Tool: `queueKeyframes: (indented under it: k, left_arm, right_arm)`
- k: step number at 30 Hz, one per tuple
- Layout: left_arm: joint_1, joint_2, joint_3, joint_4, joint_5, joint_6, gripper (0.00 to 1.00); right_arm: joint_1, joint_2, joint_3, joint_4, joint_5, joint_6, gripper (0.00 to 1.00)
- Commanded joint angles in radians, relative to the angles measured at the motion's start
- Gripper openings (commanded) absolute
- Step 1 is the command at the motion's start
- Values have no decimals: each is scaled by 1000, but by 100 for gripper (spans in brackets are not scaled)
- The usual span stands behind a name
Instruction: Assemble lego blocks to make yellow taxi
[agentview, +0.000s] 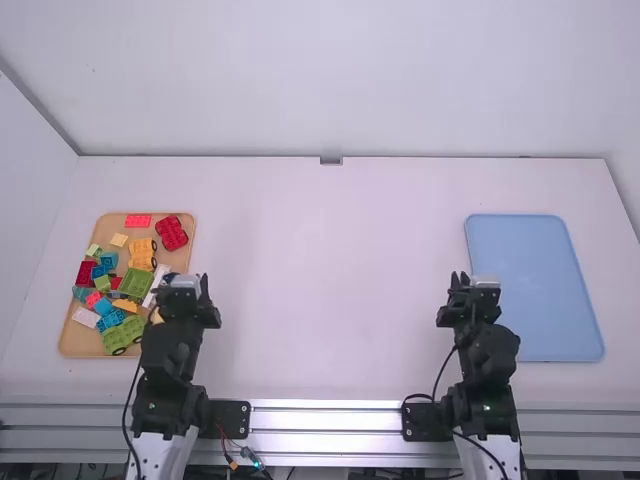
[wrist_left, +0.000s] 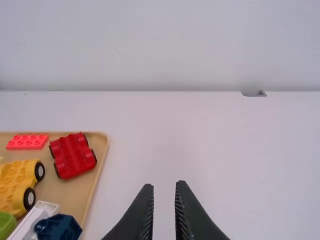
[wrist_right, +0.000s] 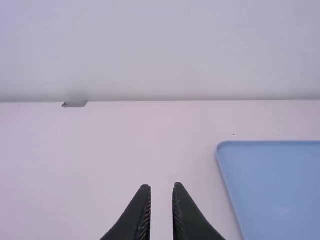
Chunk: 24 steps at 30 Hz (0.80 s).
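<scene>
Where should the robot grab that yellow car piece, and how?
Probably from straight above, pinching the yellow car by its long sides, midway between the wheels. It sits studs up, leaving the top exposed, and the two wheels facing mid-table have a gap for a fingertip. The white block crowds its nearer end.

The left arm (agentview: 168, 350) and the right arm (agentview: 488, 355) are both folded close above their bases. The left gripper (agentview: 203, 278) and the right gripper (agentview: 460, 276) have each two fingertips slightly apart, with nothing between.
</scene>
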Motion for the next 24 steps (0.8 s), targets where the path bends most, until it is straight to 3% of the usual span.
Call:
queueKeyframes:
  k: [1,24]
  left_arm:
    - [-2,17,47,0,-41,-12,17]
    - [-9,219,258,-77,-327,-98,61]
  right_arm:
    - [-3,40,60,13,-22,-11,17]
    - [-12,507,367,116,-195,-92,61]
